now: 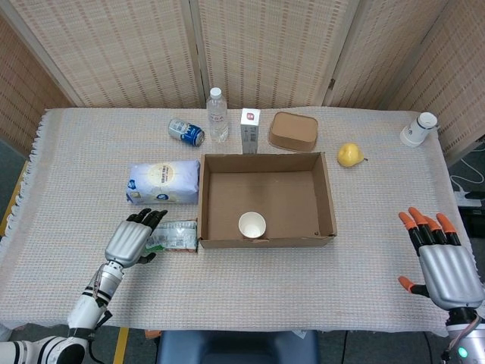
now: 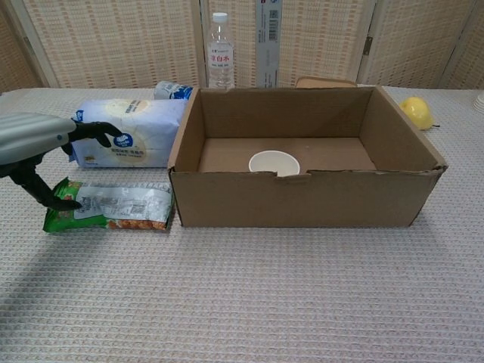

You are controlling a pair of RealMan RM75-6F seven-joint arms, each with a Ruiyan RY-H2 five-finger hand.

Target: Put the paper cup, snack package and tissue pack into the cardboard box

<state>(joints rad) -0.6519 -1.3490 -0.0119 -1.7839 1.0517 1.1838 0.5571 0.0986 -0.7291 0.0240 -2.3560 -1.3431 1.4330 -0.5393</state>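
Over the crinkly snack package (image 2: 110, 206), the left hand (image 1: 132, 240) hovers, dark fingers (image 2: 102, 130) apart.

My left hand (image 1: 135, 240) has a brushed silver back plate with black fingers (image 2: 102, 130), on a slim silver forearm ringed by black bands and a thin cable. My right hand (image 1: 443, 262) has the same silver back, ribbed near the wrist, with black fingers capped in orange.

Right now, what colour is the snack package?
Green ends, silvery middle on the snack package; clearest in the chest view.
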